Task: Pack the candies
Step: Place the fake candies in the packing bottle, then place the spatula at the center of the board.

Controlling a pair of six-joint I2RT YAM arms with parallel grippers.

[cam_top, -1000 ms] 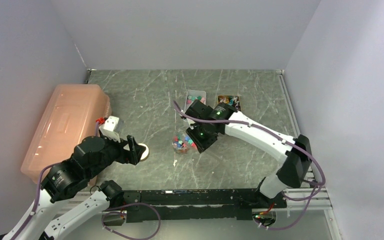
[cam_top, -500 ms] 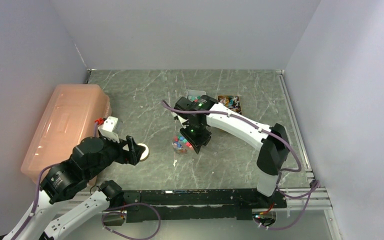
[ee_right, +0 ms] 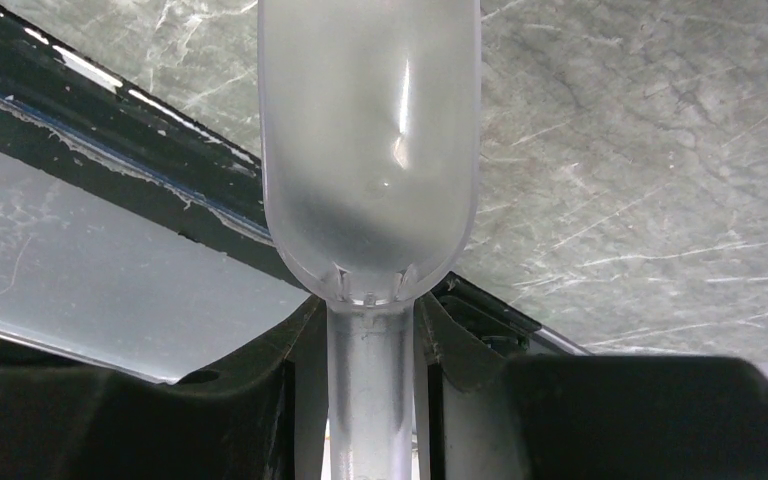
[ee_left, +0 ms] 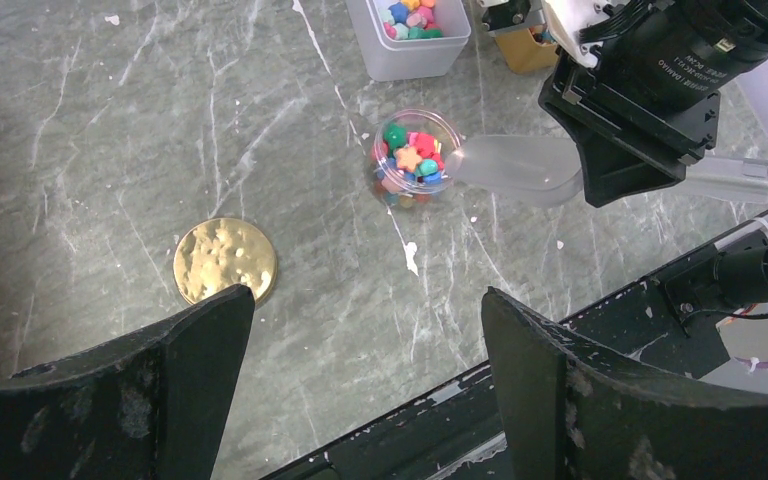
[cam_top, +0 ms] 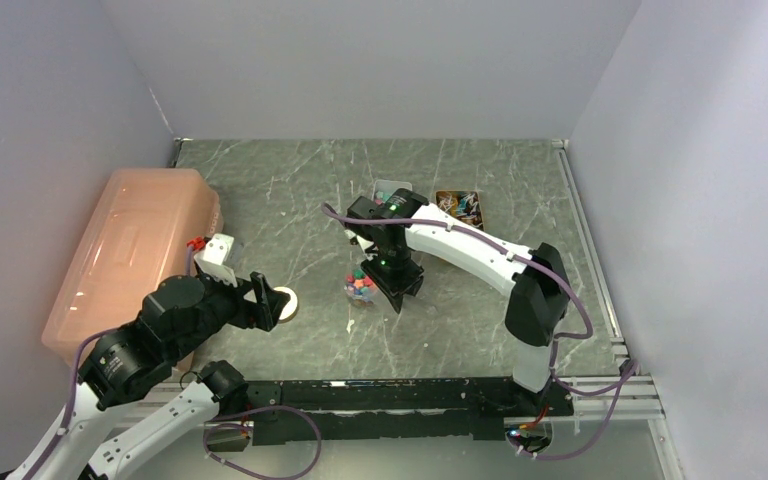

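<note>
Near the middle of the table (cam_top: 290, 190), the right gripper (cam_top: 397, 283) has drawn slightly toward the near edge since a second ago, and its forearm has swung left, so the brown box (cam_top: 457, 205) at the back now shows in full while the clear bin (ee_left: 410, 45) beside it is mostly hidden under the arm in the top view. Its fingers are clamped on the handle of a translucent scoop (ee_right: 370, 150), whose bowl looks empty and lies level just beside a small clear jar (ee_left: 415, 160). Most of the candies (ee_left: 410, 158) in view fill that jar; more sit in the bin behind it. The left gripper (ee_left: 365, 300) has barely shifted; it hangs with its jaws spread wide and nothing between them, above the near edge. A gold lid (ee_left: 225, 262) lies flat on the table, well to the left of the jar. A pink container (cam_top: 130, 255) stands along the left wall. The black rail (cam_top: 390, 395) runs along the front
</note>
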